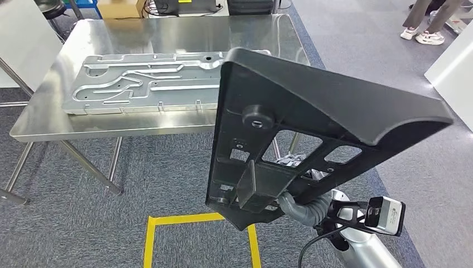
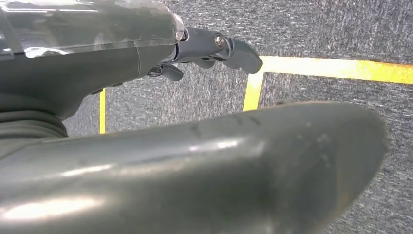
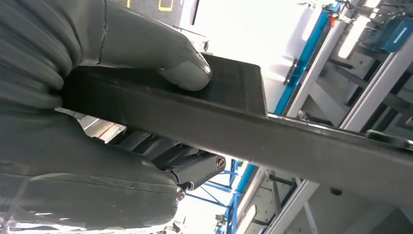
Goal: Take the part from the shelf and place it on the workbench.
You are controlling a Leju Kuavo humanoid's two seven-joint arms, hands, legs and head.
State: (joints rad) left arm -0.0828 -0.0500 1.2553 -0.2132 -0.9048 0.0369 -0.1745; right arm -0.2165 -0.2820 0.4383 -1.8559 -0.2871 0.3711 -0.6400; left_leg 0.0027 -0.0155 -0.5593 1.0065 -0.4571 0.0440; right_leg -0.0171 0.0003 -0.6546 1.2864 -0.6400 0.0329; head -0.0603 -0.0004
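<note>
A large black moulded part [image 1: 312, 111], flat with ribs and cut-outs, hangs tilted in front of me, and my right hand [image 1: 298, 205] grips its lower edge from below. In the right wrist view the thumb [image 3: 185, 68] presses on the part's black edge [image 3: 243, 122] while the fingers clamp it from the other side. The steel workbench [image 1: 111, 125] stands ahead, beyond the part. My left hand [image 2: 146, 73] hangs over the carpet with its fingers apart and nothing in it.
A machined aluminium plate [image 1: 145, 84] lies on the workbench's left and middle; its right end is hidden behind the part. A yellow tape square [image 1: 150, 223] marks the grey carpet near me. A person's legs [image 1: 429, 22] stand at the far right, beside a white panel [image 1: 454, 72].
</note>
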